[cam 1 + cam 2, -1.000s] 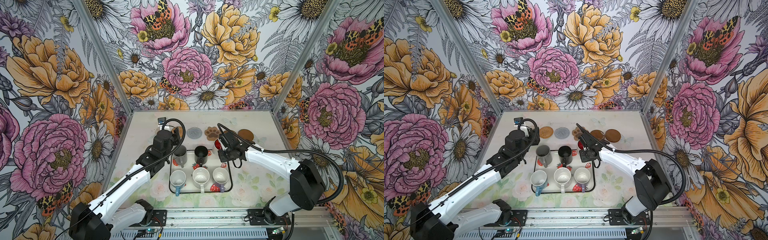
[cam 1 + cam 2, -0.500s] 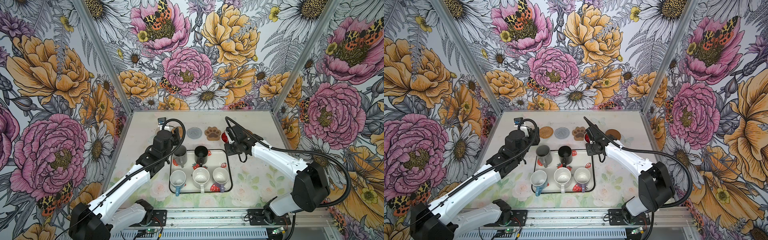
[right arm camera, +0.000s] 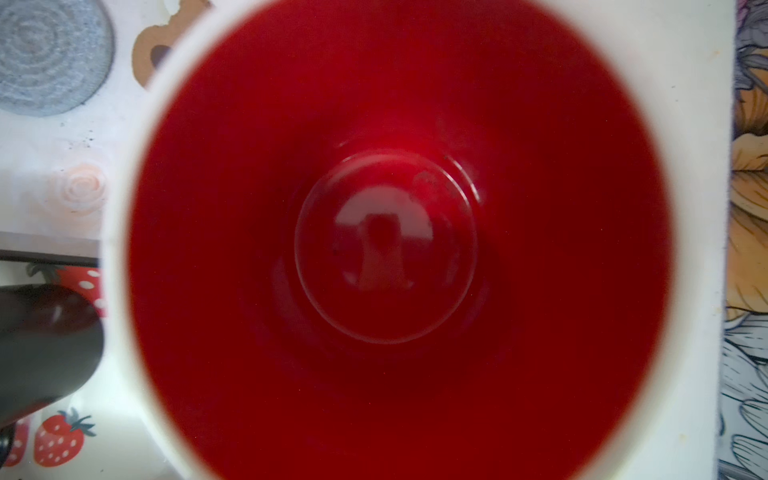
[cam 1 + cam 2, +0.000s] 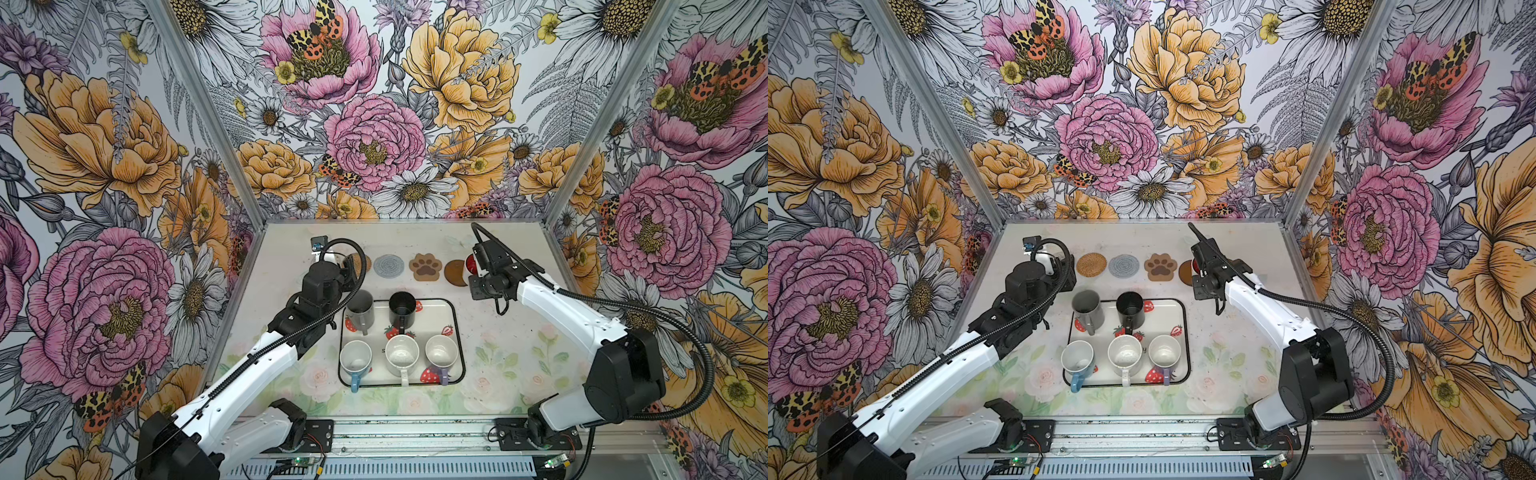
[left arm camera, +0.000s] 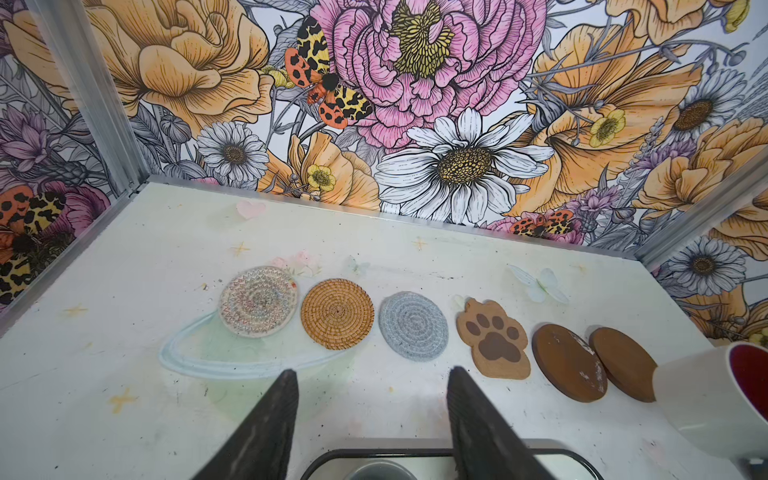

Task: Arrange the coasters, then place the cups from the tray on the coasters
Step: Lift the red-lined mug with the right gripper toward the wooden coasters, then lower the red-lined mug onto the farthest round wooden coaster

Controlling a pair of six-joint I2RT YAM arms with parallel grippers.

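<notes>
Six coasters lie in a row at the back: clear patterned point(image 5: 258, 301), rattan point(image 5: 337, 313), grey woven point(image 5: 413, 325), paw point(image 5: 493, 338) and two overlapping brown discs point(image 5: 568, 362). The white cup with red inside point(image 4: 471, 262) hangs tilted at the row's right end by the brown discs, and my right gripper point(image 4: 478, 272) is shut on it. Its red inside point(image 3: 386, 249) fills the right wrist view and hides the fingers. The tray point(image 4: 432, 316) holds grey point(image 4: 360, 309), black point(image 4: 402, 308), light blue point(image 4: 355, 357), white point(image 4: 402, 355) and lilac point(image 4: 441, 352) cups. My left gripper point(image 5: 372, 370) is open above the tray's far left edge.
Floral walls with metal corner posts point(image 4: 552, 208) close in the table on three sides, just behind the coaster row. Both arm bases sit on the front rail point(image 4: 415, 432). The right arm's cable point(image 4: 685, 332) loops out along the right wall.
My right gripper has carried the red-inside cup from the tray's far right corner out to the right end of the coaster row. The left arm has shifted slightly to the left.
</notes>
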